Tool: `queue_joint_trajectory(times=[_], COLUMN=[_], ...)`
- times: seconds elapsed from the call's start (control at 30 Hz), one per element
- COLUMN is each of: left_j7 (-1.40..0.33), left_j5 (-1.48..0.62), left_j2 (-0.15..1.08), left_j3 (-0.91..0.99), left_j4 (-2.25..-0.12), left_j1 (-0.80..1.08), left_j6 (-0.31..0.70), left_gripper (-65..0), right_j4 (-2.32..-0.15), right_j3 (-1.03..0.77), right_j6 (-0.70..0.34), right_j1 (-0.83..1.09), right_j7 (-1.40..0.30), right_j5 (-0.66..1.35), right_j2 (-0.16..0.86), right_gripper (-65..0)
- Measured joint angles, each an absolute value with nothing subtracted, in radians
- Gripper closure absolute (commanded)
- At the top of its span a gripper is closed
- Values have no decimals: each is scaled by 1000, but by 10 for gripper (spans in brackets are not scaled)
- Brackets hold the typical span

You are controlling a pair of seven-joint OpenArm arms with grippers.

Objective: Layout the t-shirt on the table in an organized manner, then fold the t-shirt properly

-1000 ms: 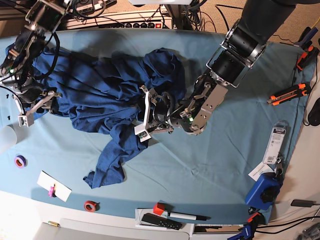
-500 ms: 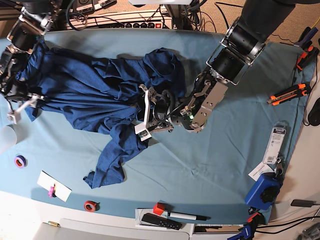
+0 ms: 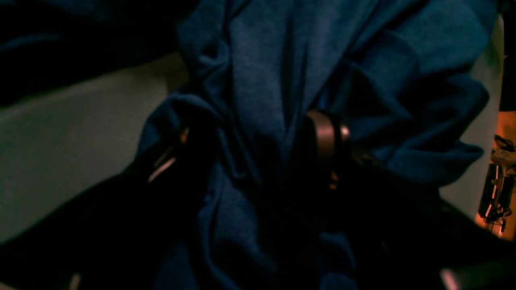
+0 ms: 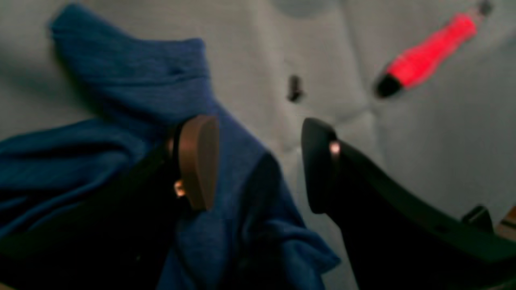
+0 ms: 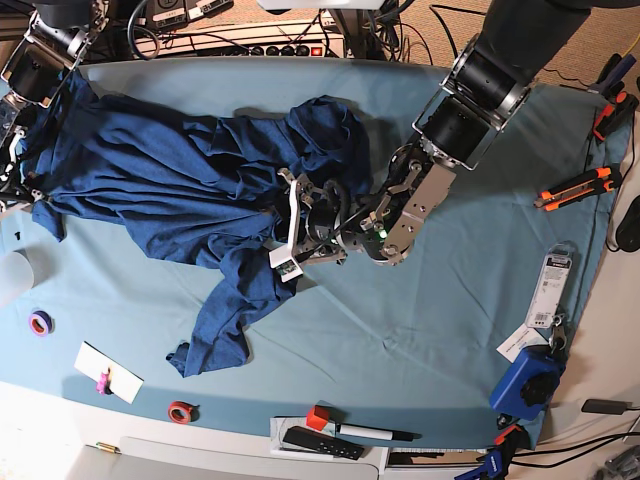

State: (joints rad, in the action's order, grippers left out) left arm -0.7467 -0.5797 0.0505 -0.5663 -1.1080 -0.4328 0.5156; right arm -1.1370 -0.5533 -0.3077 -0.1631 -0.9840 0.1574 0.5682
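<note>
The t-shirt (image 5: 190, 190) lies stretched and rumpled across the far left half of the tabletop (image 5: 400, 340), one twisted length trailing toward the near edge. The left hand (image 5: 312, 228) sits at the bunched middle; its wrist view shows cloth (image 3: 262, 100) gathered between the fingers (image 3: 324, 137), so it grips the t-shirt. The right hand (image 4: 258, 161) is nearly out of the base view at the far left edge; only its wrist view shows the jaws standing apart, one pad (image 4: 197, 161) resting on a fold of the t-shirt (image 4: 141, 100), nothing clamped. That view also catches a blurred red tool (image 4: 423, 60) on the teal cloth. Near the front edge lie a tape roll (image 5: 181, 411), a purple ring (image 5: 40, 322), a white card (image 5: 108, 372) and a marker (image 5: 375, 432). The near centre and right of the tabletop are bare teal but for items along the edges.
</note>
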Motion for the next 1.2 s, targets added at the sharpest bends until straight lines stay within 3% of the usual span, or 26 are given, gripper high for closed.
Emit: queue_joint_trajectory(times=[0.1, 0.23, 0.43, 0.57, 0.83, 0.9, 1.0, 1.2], left_j7=[-747, -736, -735, -735, -735, -734, -734, -734], left_j5=[-580, -558, -550, -550, -550, -550, -550, -550], left_j2=[50, 50, 50, 50, 50, 50, 50, 50], left_j3=[-566, -566, -566, -566, -566, -566, -566, -566], left_j4=[-1108, -1108, -1108, -1108, -1108, -1108, -1108, -1108], left_j1=[-433, -432, -432, -432, -432, -432, -432, -432], left_j6=[516, 516, 516, 516, 516, 516, 516, 516], left_gripper=[-330, -330, -330, -330, -330, -330, -330, -330], right_j4=[-1134, -1134, -1134, -1134, -1134, -1138, -1139, -1138], right_j3=[-554, -553, -553, -553, -554, -554, -554, -554], right_j6=[-486, -599, -599, -529, -533, -532, -532, -577], right_j1=[-161, -163, -163, -160, -82, -72, -64, -60], right_j7=[-1025, -1077, -1104, -1108, -1088, -1087, -1092, -1166], right_j5=[390, 614, 554, 442, 525, 525, 527, 694], right_j2=[573, 559, 562, 562, 564, 565, 565, 564], right_gripper=[-320, -320, -320, -320, -319, -232, -3, 0])
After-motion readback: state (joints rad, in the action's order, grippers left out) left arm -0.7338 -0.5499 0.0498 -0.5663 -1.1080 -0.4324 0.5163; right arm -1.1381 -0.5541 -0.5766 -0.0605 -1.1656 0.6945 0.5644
